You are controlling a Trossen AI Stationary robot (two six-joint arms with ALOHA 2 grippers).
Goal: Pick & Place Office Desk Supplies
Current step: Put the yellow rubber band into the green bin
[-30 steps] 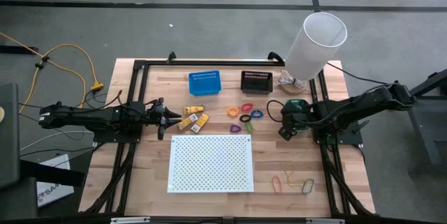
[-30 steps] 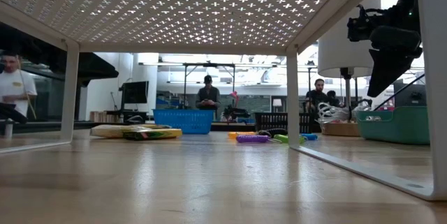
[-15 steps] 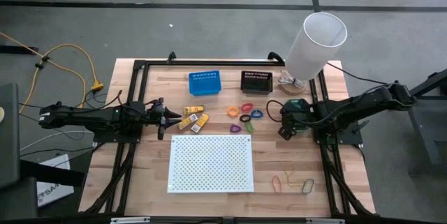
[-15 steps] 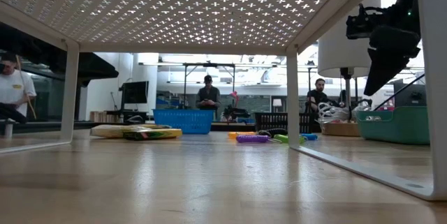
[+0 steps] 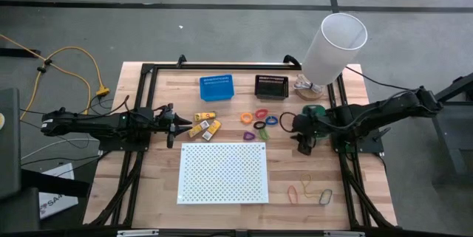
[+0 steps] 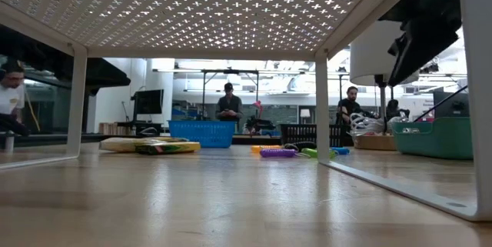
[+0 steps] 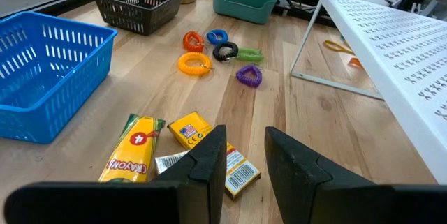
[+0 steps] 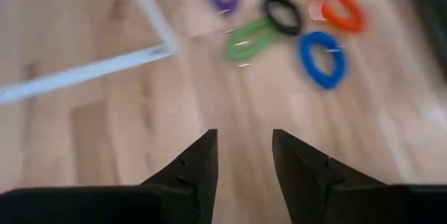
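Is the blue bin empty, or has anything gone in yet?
Empty, as far as shown. The left wrist view looks into the blue bin and shows only its slotted floor; the yellow packets lie on the table beside it.

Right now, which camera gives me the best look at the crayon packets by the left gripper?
The left wrist view: the yellow packets lie close, labels readable, just past the open left gripper. The high view shows them small; the low view only edge-on; the right wrist view misses them.
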